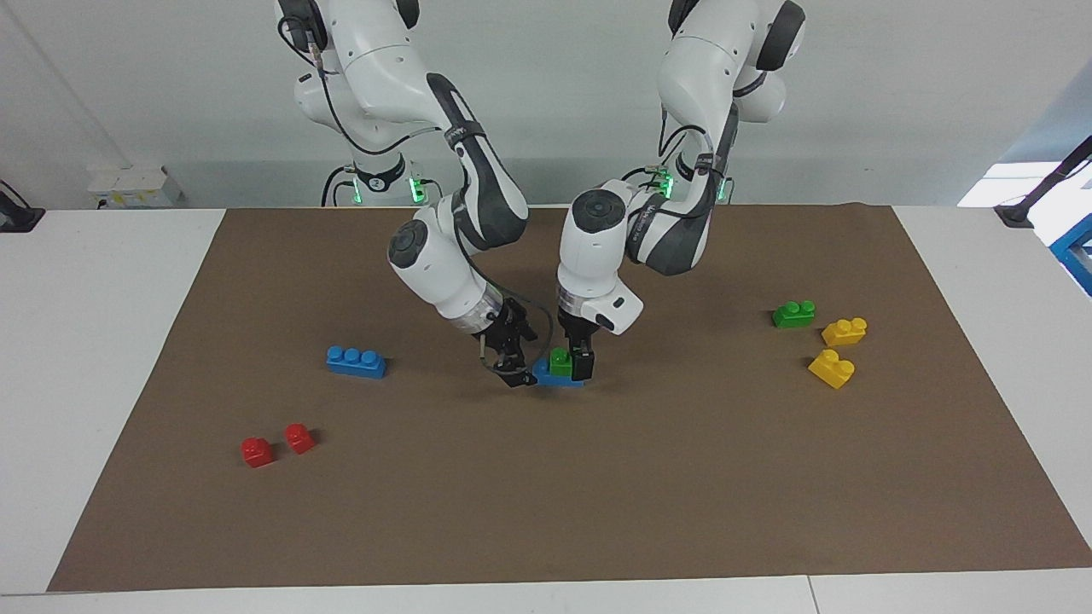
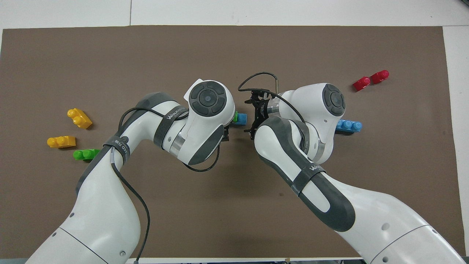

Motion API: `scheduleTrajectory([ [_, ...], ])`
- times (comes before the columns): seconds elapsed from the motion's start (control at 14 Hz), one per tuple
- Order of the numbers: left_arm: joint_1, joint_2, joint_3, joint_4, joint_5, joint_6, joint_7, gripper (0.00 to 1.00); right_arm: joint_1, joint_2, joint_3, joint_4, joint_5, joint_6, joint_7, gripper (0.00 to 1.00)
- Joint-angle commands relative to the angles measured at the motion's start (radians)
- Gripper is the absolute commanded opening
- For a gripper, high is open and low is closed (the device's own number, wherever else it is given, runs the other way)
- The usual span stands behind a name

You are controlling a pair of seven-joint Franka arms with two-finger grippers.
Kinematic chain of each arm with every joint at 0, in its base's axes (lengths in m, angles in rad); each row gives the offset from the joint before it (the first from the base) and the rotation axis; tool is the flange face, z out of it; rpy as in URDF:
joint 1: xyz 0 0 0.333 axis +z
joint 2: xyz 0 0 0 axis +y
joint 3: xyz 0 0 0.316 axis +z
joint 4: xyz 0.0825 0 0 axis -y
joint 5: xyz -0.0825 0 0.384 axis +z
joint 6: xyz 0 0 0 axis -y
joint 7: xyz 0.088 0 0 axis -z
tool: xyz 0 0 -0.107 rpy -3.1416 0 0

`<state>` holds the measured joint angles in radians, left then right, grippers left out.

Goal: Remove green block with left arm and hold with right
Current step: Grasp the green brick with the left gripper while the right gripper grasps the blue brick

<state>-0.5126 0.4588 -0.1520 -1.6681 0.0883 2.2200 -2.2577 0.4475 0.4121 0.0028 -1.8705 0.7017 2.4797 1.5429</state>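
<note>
A green block sits on top of a blue brick in the middle of the brown mat. My left gripper is over it, its fingers open. In the overhead view the left wrist hides most of this; only a sliver of the green block and the blue brick's end show. My right gripper is low at the blue brick's end toward the right arm's side, and also shows in the overhead view. A second green block lies toward the left arm's end.
Two yellow bricks lie by the second green block. A loose blue three-stud brick and two red bricks lie toward the right arm's end. The brown mat covers the table.
</note>
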Motion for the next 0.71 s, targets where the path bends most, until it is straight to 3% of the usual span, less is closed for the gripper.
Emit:
scheduleTrajectory([
  [0.0, -0.018, -0.006, 0.017, -0.028, 0.019, 0.027, -0.034, 1.00, 0.011, 0.022, -0.003, 0.020, 0.030, 0.034, -0.003, 1.00],
  [0.64, -0.018, -0.006, 0.017, -0.032, 0.019, 0.043, -0.043, 1.00, 0.049, 0.083, -0.003, 0.036, 0.030, 0.119, -0.006, 1.00],
])
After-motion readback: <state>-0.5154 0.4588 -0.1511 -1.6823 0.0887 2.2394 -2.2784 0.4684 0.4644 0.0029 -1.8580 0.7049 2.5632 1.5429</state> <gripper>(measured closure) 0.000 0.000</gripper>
